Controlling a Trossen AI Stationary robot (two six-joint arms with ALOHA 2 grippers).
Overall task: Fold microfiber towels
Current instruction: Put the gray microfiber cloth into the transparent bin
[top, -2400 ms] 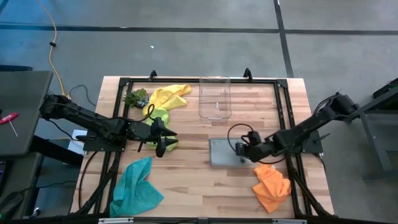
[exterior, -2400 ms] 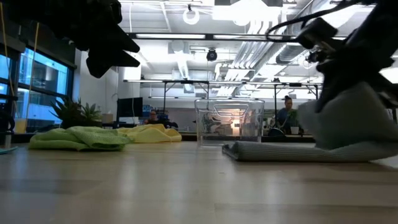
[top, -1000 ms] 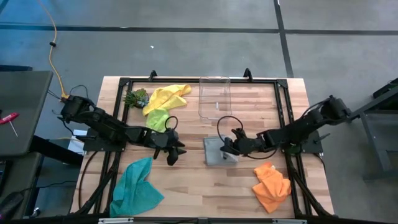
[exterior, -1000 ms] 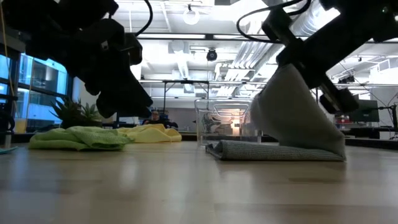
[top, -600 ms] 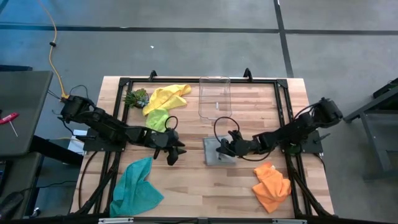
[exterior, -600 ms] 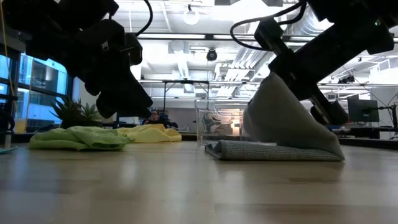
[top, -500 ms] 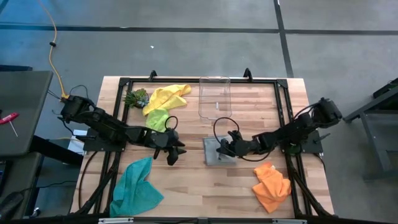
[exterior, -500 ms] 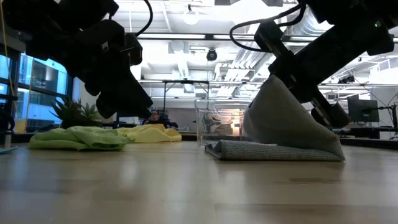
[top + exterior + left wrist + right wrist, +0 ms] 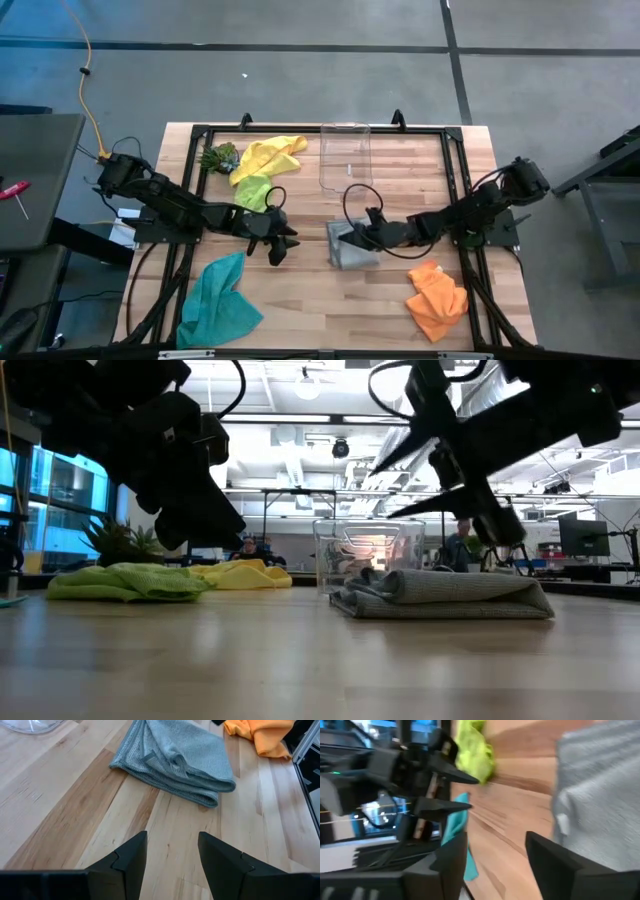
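A grey towel (image 9: 350, 246) lies folded over on itself at the table's middle, flat in the low view (image 9: 440, 596). My right gripper (image 9: 362, 231) hovers open just above its far part, fingers spread (image 9: 398, 485), touching nothing. To the towel's left, my left gripper (image 9: 277, 243) stands open and empty above bare wood, facing the grey towel (image 9: 172, 757). A yellow towel (image 9: 270, 154) and a lime green towel (image 9: 254, 190) lie crumpled at the far left. Near the front edge lie a teal towel (image 9: 217, 302) on the left and an orange towel (image 9: 437, 299) on the right.
A clear plastic box (image 9: 345, 156) stands at the far middle, beyond the grey towel. A small green leafy clump (image 9: 218, 157) sits at the far left corner. A black frame (image 9: 452, 150) runs around the tabletop. Bare wood shows between the two grippers and toward the near edge.
My right gripper has opened and let go of the grey towel's raised part after carrying it toward the table's left. That part has dropped onto the layer beneath, so the towel now lies folded over and flat. The bottom layer slid a little to the left.
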